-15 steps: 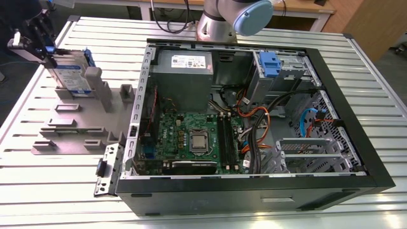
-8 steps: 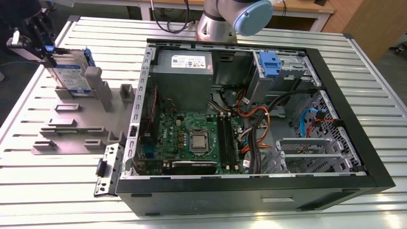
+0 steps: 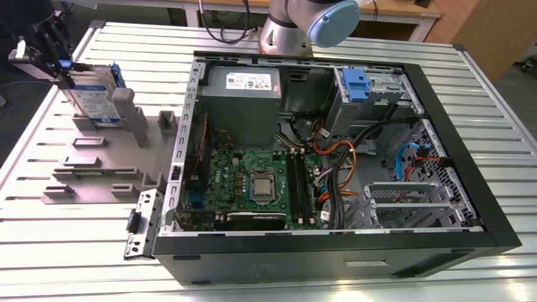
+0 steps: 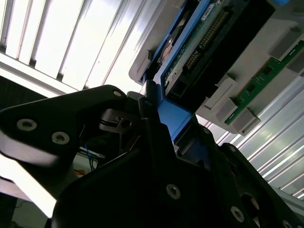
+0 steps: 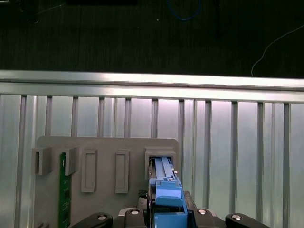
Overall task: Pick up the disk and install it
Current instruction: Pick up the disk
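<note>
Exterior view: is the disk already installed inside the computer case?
No, the disk stands upright in the grey fixture on the table, outside the computer case, towards the exterior view's left.

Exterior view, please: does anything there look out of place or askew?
Nothing stands out. The disk stands on edge in its grey holder, with the gripper closed on its upper end, beside the open computer case.

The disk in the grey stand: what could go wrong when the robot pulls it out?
The tool pinches the disk only by its thin blue frame, so the disk might slip or tip. It also stands upright in a slot of the grey stand. If it is pulled crooked, it could jam there or drag the stand along.
</note>
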`<action>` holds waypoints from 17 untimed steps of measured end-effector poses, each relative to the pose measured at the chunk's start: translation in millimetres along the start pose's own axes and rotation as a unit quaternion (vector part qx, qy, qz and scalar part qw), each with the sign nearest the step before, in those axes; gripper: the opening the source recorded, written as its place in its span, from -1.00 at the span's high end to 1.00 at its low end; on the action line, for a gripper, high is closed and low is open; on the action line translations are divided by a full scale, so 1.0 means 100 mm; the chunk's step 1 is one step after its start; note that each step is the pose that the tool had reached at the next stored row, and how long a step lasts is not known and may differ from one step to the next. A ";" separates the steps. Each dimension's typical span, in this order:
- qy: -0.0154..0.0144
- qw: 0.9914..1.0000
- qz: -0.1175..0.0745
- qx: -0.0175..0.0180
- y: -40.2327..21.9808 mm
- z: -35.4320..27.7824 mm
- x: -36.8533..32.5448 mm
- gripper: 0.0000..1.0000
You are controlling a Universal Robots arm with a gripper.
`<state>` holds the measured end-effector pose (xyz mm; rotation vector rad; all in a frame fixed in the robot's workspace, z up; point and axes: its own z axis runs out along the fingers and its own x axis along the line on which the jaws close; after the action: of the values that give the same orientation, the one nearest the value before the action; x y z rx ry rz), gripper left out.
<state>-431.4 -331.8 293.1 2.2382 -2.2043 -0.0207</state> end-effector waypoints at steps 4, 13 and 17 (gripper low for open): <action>0.000 1.000 0.000 0.000 0.000 -0.001 0.000 0.24; 0.000 1.000 0.000 0.000 0.000 0.004 0.000 0.27; 0.000 1.000 0.000 0.000 0.000 0.005 0.000 0.27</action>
<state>-431.4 -331.8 292.7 2.2381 -2.2042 -0.0204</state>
